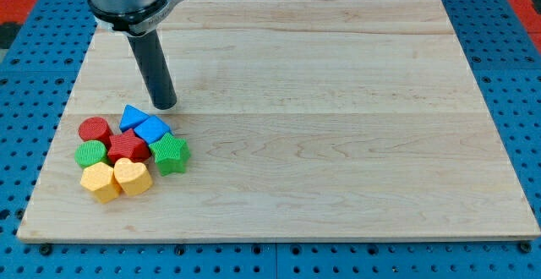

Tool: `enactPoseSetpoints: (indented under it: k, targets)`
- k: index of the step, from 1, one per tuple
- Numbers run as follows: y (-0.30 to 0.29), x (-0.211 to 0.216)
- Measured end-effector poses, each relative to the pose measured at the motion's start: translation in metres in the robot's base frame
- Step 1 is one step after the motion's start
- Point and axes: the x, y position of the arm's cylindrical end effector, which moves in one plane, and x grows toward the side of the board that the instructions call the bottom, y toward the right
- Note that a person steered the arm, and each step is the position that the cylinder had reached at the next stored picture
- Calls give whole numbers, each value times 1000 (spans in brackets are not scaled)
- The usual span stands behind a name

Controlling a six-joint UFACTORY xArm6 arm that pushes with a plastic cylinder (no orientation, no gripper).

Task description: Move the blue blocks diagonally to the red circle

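Two blue blocks lie together at the view's left: a blue triangle (132,116) and a blue block (153,129) just below and right of it. The red circle (95,130) sits left of them, a small gap from the triangle. My tip (165,106) rests on the board just above and right of the blue blocks, close to the triangle's upper right side, not clearly touching it.
A red star (128,148), a green circle (90,154), a green star (171,154), a yellow heart and another yellow block (101,182) (133,177) cluster below the blue blocks. The wooden board (338,101) has its left edge near the cluster.
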Motion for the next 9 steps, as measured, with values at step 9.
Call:
enactPoseSetpoints:
  k: [9]
  targets:
    - [19, 180]
